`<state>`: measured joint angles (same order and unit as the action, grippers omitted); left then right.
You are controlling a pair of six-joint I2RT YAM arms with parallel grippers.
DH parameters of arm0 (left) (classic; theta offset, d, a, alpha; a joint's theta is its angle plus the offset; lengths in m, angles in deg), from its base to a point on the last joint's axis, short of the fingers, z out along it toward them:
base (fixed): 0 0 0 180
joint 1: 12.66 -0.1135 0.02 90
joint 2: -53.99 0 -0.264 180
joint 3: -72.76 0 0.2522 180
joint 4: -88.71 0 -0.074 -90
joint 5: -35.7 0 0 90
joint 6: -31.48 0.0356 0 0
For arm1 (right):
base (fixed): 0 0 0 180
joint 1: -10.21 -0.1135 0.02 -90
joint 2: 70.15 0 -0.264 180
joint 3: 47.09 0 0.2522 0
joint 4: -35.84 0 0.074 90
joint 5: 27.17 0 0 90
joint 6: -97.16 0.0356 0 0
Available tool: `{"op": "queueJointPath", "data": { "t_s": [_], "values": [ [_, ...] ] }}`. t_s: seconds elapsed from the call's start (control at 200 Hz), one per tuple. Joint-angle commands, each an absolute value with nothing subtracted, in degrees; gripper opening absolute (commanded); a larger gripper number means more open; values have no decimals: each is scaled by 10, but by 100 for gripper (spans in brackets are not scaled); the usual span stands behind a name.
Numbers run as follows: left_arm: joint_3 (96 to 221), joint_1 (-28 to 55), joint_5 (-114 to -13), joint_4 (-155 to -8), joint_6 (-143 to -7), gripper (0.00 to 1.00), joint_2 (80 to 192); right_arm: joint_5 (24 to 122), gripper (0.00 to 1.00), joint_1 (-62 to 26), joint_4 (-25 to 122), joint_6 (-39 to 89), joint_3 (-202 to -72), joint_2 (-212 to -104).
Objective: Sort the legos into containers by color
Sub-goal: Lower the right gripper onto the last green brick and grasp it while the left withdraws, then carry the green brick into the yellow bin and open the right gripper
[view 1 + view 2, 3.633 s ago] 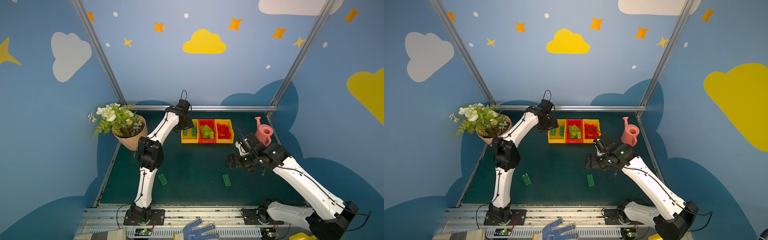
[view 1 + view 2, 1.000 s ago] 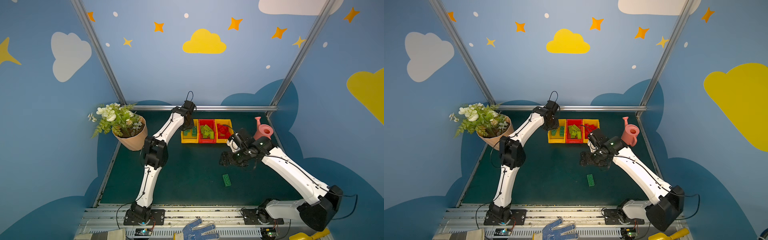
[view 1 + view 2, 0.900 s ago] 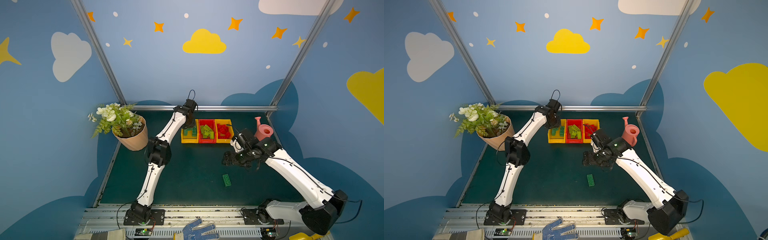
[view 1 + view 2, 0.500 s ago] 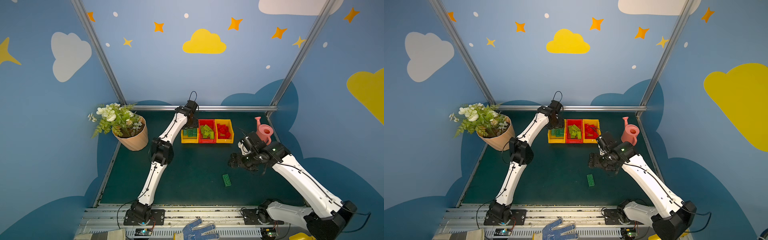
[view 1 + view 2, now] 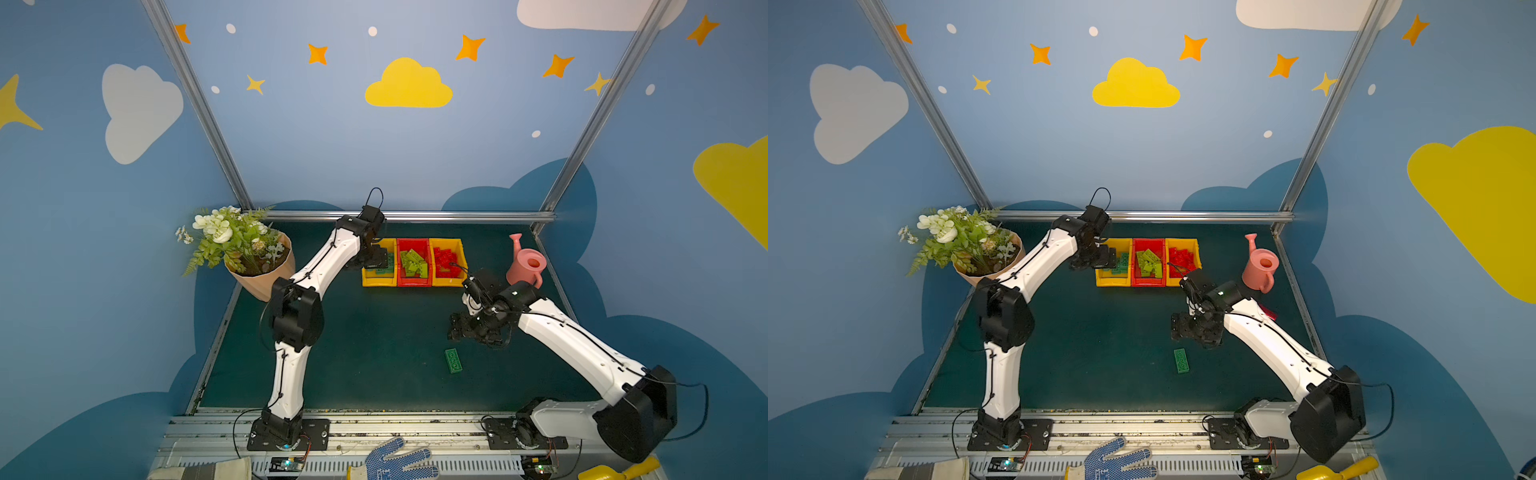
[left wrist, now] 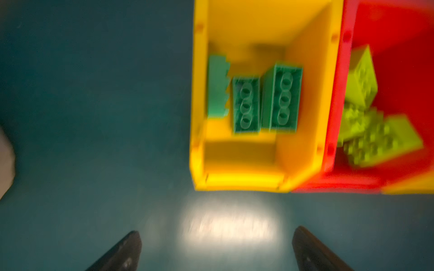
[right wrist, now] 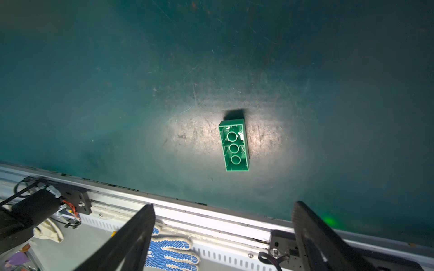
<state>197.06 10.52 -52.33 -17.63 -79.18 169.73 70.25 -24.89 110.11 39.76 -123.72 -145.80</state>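
Left gripper (image 6: 217, 237): my jaws stand wide apart with nothing between them, and I hover over bare mat (image 6: 94, 117) just off the near rim of the left yellow bin (image 6: 239, 185)
Why I am there: that bin holds the dark green bricks (image 6: 246, 104), three that I can count through the blur, so I judge it to be the home for that colour
Right gripper (image 7: 223, 208): jaws spread wide and empty, hanging above the mat with the loose brick (image 7: 234, 148) ahead of my fingertips, not between them
Why spread: I judge the gap is set to straddle the brick across its narrow width, since its long side runs away from my fingers
Loose brick, place: alone on the mat near the front rail, well apart from the bins in both top views (image 5: 453, 360)
Loose brick, look: dark green, long, lying underside up, with a hollow body and three round tubes in a row
Containers: three joined in a row at the far side of the mat, with the red bin (image 5: 414, 284) between the two yellow ones
Sorted so far: lime bricks (image 5: 413, 262) are piled in the red bin and red bricks (image 5: 444, 262) lie in the right yellow bin (image 5: 446, 284)
Judgement: this looks like the last piece on open mat; it calls for a descent, a pinch on its long walls and a carry to the left yellow bin
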Motion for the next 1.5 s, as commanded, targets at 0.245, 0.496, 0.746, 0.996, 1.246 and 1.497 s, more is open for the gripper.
{"op": "queueJointPath", "data": {
  "t_s": [0.245,0.496,0.746,0.996,1.246,1.497],
  "values": [
    [1560,87,-652,-374,-818,100,1337,723,81,-277,1007,392,-1160,-1512],
    [1386,85,-626,-391,-855,100,1143,719,74,-285,972,384,-1141,-1556],
    [1348,79,-592,-352,-867,100,1055,707,64,-310,944,398,-1124,-1602],
    [1345,71,-591,-339,-862,100,1040,680,35,-328,947,410,-1132,-1640],
    [1343,39,-600,-341,-845,100,1035,656,15,-358,996,420,-1217,-1678],
    [1355,-24,-646,-354,-828,100,1063,670,16,-361,1037,379,-1435,-1745]
  ]
}}
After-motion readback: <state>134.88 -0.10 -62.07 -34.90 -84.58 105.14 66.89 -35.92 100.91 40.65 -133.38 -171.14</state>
